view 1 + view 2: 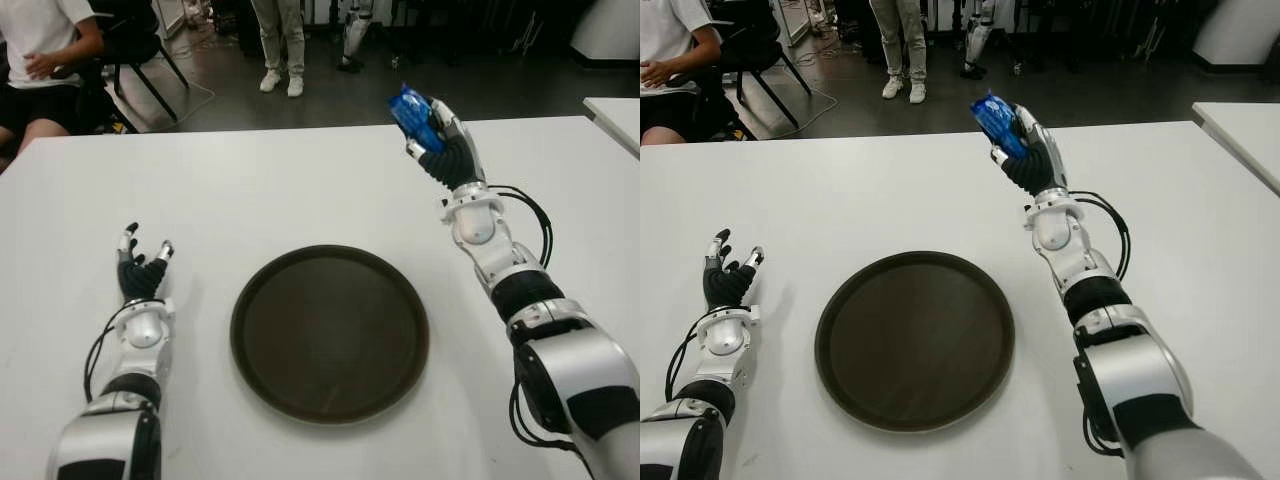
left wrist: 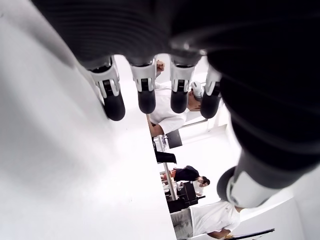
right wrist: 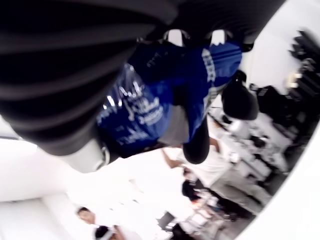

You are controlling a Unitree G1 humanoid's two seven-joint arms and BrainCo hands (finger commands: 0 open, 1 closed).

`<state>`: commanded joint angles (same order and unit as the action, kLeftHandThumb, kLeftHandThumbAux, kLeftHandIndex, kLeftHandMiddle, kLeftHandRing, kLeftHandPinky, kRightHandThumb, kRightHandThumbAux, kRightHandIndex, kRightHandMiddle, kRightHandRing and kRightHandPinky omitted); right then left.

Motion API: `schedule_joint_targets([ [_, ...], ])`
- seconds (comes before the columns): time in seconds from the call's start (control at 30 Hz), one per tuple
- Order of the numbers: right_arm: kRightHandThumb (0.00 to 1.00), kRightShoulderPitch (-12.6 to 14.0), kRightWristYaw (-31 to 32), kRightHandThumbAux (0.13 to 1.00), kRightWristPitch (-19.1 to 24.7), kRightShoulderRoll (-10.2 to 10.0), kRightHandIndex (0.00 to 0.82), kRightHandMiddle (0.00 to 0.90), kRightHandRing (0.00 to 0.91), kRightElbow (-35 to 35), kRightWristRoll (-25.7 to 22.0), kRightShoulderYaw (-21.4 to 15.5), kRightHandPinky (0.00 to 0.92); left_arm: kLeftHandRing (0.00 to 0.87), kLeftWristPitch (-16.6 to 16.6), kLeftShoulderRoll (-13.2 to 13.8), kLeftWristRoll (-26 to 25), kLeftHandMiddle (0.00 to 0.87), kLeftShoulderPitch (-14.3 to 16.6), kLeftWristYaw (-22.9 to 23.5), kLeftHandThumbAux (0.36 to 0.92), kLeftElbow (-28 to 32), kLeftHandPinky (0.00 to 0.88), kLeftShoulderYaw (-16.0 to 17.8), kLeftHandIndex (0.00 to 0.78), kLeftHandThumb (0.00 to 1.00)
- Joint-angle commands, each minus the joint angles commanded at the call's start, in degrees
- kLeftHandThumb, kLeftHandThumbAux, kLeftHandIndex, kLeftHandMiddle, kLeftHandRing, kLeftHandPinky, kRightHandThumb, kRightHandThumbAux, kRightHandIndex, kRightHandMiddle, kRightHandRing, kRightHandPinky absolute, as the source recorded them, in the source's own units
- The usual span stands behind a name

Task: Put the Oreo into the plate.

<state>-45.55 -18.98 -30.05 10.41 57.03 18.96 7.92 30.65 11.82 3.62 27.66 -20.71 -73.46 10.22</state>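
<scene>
Right hand (image 1: 440, 135) clutches the half-hidden blue Oreo pack (image 1: 412, 112) beyond the plate (image 1: 330, 333); left hand (image 1: 140, 268) relaxed.

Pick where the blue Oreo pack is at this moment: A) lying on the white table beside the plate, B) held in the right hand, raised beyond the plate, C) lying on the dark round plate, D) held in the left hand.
B: the right hand has its fingers closed on the blue Oreo pack, raised beyond the bare plate; the left hand is open.
</scene>
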Motion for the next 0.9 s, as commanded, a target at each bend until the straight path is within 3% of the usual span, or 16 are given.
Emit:
schedule_joint_targets([
  [0.33, 0.859, 2.4, -0.6, 0.668, -2.9, -1.3, 0.426, 0.545, 0.832, -5.9, -0.6, -0.6, 0.825, 0.014, -0.3, 0.1, 0.0, 0.043, 0.1, 0.0, 0.695, -0.1, 0.002, -0.2, 0.047, 0.000],
  [0.9, 0.857, 4.3, 2.2, 0.672, -5.0, -3.1, 0.414, 0.530, 0.833, -11.7, -1.8, -1.0, 0.837, 0.017, -0.6, -0.2, -1.0, 0.040, 0.6, 0.9, 0.677, -0.2, 0.009, 0.8, 0.045, 0.000],
])
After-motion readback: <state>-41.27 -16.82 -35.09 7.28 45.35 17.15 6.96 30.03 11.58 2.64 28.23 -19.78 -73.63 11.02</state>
